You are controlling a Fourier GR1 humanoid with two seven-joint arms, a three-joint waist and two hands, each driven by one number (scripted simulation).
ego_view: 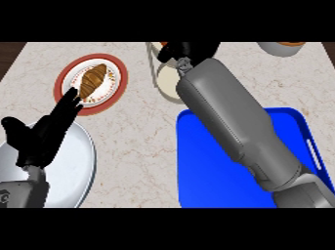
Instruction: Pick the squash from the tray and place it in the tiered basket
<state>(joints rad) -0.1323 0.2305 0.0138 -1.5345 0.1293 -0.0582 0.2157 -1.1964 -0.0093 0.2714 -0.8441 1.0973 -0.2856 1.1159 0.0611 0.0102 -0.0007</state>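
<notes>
Squash cannot be made out anywhere; only a small orange patch peeks beside the right hand (pixel 188 50), too hidden to name. That hand reaches to the far edge of the bench (pixel 137 141), over the pale tiered basket (pixel 166 80), and whether its fingers are closed cannot be told. The blue tray (pixel 198 171) lies under the right forearm. The left hand (pixel 44 134) rests with fingers straight over a white plate (pixel 76 171), beside a red-rimmed plate (pixel 115 90) bearing a croissant (pixel 92 78).
</notes>
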